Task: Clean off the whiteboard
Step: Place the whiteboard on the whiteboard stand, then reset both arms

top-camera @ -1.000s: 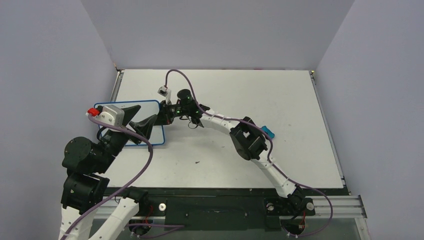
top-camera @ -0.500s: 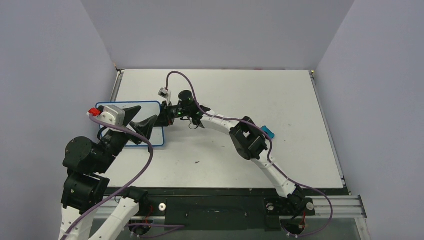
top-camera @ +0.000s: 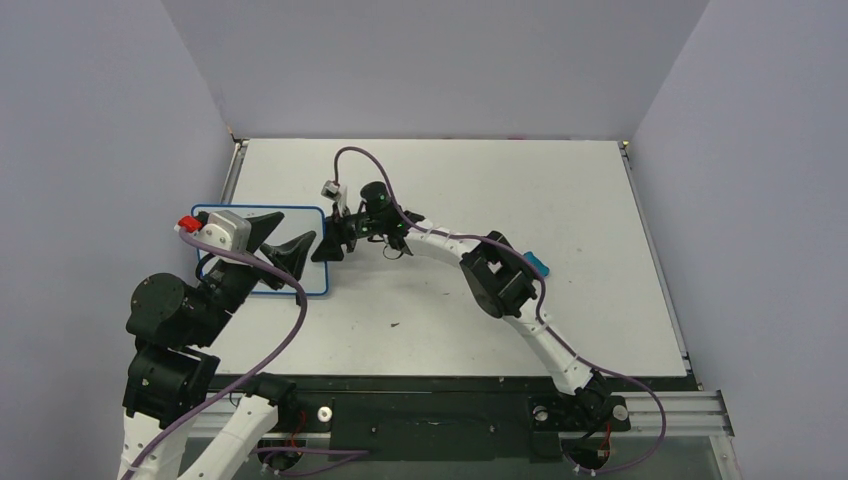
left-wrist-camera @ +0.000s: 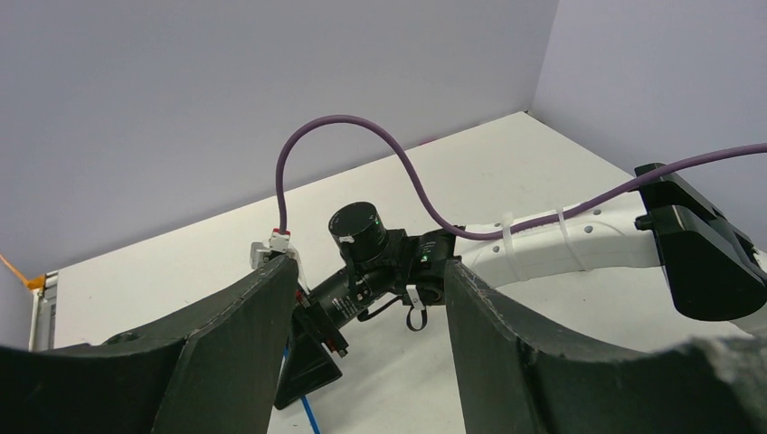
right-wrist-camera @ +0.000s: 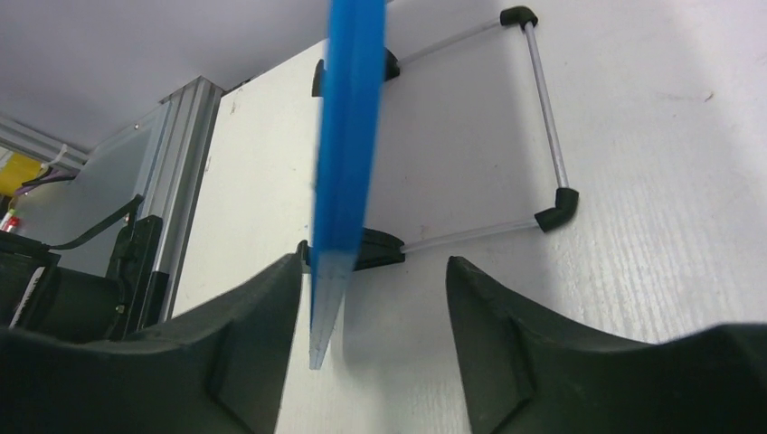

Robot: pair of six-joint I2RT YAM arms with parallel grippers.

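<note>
Over white table (top-camera: 500,180), left claw (top-camera: 298,226) and right claw (right-wrist-camera: 373,267) gape; right wrist view alone shows whiteboard (right-wrist-camera: 348,136) edge-on.

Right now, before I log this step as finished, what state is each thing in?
left gripper: open, empty, above the whiteboard.
right gripper: open, straddling the whiteboard's blue rim, not clamping it.
whiteboard: on the table, no writing visible on its bare parts.
eraser: on the table, untouched, partly hidden by the right arm.
</note>
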